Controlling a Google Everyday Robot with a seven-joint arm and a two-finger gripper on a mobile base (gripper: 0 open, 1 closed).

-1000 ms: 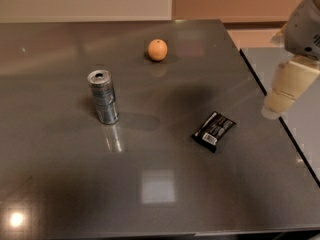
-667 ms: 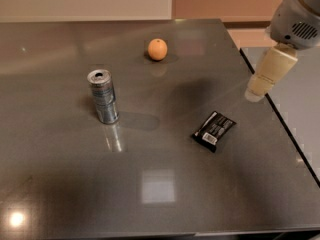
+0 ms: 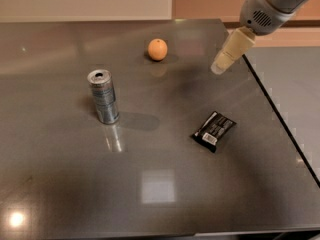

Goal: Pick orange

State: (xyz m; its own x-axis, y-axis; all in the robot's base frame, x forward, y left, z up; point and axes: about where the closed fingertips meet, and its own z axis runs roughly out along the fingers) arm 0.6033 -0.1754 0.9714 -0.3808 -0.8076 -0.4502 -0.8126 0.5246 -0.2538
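Observation:
The orange (image 3: 157,49) is a small round orange fruit lying on the dark grey table (image 3: 150,194) toward the back, midway across the view. My gripper (image 3: 220,66) hangs above the table's right part, to the right of the orange and apart from it, at the end of a grey arm that comes in from the upper right. It holds nothing that I can see.
A silver drink can (image 3: 103,96) stands upright left of centre. A black snack packet (image 3: 214,130) lies flat right of centre, nearer the front than the gripper. The table's right edge (image 3: 280,119) runs diagonally, with a lighter floor beyond it.
The gripper has moved left and toward the back, from beyond the table's right edge to above the table, closer to the orange. The orange, can and packet have not moved.

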